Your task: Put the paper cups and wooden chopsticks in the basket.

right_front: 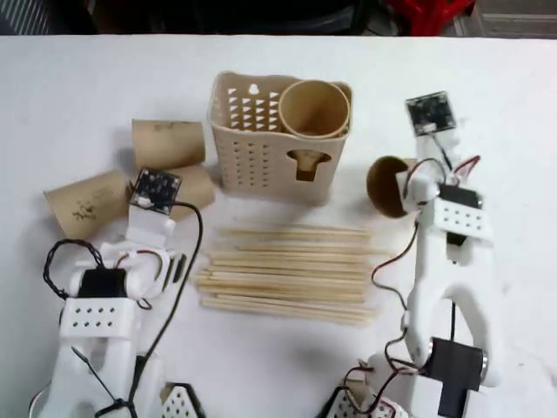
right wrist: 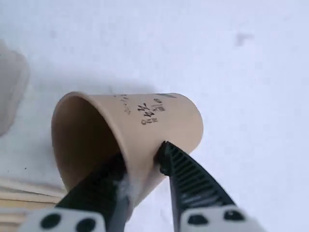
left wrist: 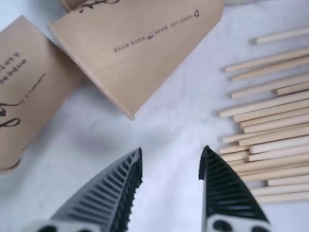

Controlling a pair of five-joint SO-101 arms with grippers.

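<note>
**One cup in, one in the grip, the rest waiting**

In the high view the basket (right_front: 252, 152) is standing at the upper centre of the frame. One paper cup (right_front: 313, 109) is sitting upright inside its right-hand part.

The right pincer (right wrist: 142, 153) is clamping the wall of a second cup (right_front: 389, 186), with one finger inside the mouth and one outside. That cup is lying on its side to the right of the basket, near it but not touching. I cannot tell whether it is resting on the bench (right_front: 487, 104) or hanging just clear of it.

The left pincer (left wrist: 172, 151) is hanging with its jaws apart and nothing between them. It is over bare bench, between the fallen cups and the ends of the wooden chopsticks (right_front: 287, 272).

Three more cups are lying on their sides at the left of the high frame:
- an upper cup (right_front: 168, 144)
- an outer cup (right_front: 87, 202), nearer the left edge
- a hidden cup (right_front: 200, 185), partly covered by the left arm's wrist

The chopsticks are lying in a loose flat heap at the centre, below the basket, and I am seeing none inside it.

By my reading the job is only getting started. One cup of five is stowed and a second is in the grip. Three cups and the whole heap of chopsticks are waiting.
</note>
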